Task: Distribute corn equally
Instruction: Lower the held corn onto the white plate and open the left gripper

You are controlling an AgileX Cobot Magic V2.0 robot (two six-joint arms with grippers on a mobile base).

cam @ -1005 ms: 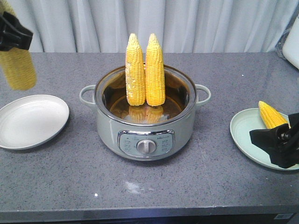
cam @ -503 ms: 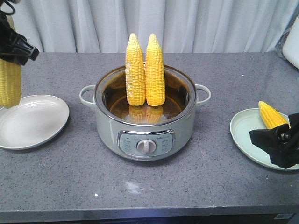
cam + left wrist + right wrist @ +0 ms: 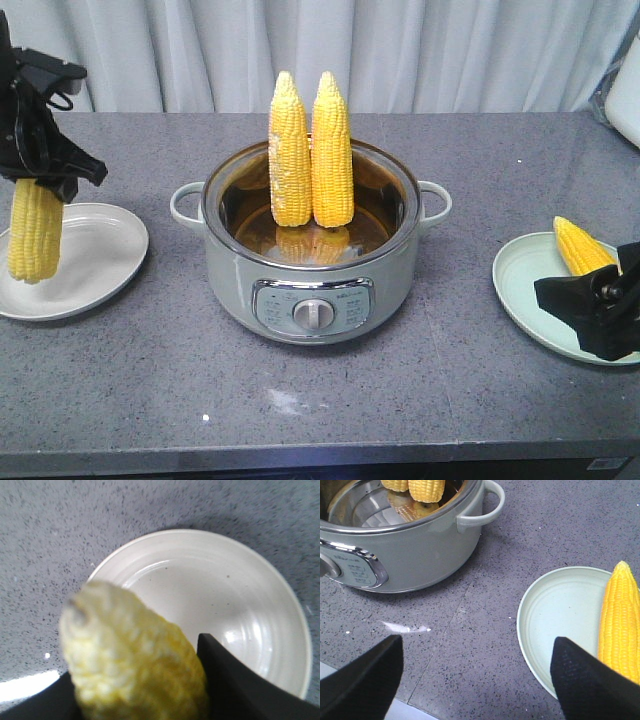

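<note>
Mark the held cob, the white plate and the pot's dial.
held cob (image 3: 35, 232): front view, middle of its kernel rows.
white plate (image 3: 100, 250): front view, bare inner surface right of the cob.
dial (image 3: 317, 314): front view, centre of the knob.

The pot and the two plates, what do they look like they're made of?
On the pot, the inner wall looks like polished metal, probably stainless steel, since it mirrors the corn. Its outer shell is smooth pale green, either painted metal or plastic. The white plate shows glossy highlights, so likely ceramic or melamine. The green plate has a duller sheen, possibly plastic.
</note>
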